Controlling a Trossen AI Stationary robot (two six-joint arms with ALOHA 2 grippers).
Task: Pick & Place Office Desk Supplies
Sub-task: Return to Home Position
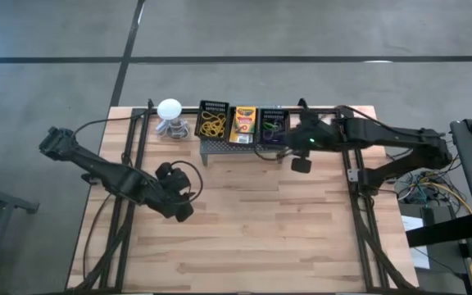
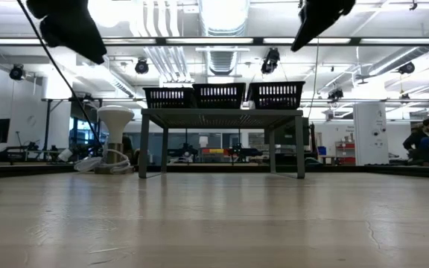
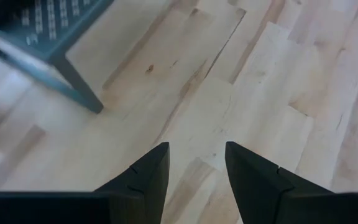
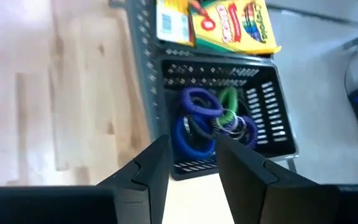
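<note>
Three black baskets stand in a row on the grey perforated stand (image 1: 220, 147) at the table's far side. The left basket holds yellowish rubber bands (image 1: 212, 123). The middle place holds yellow-and-green crayon boxes (image 1: 243, 124), (image 4: 232, 22). The right basket holds purple, green and blue loops (image 4: 207, 121), (image 1: 272, 124). My right gripper (image 4: 188, 163) hovers open above the table just right of the loop basket, empty. My left gripper (image 3: 196, 165) hangs open and empty over bare wood at the table's left middle (image 1: 183, 209).
A white ball-topped object (image 1: 170, 109) with a coiled cable stands left of the stand. The stand's leg (image 3: 79, 87) shows in the left wrist view. Black frame rails (image 1: 129, 156) run along both table sides. Bare wood lies across the table's near half.
</note>
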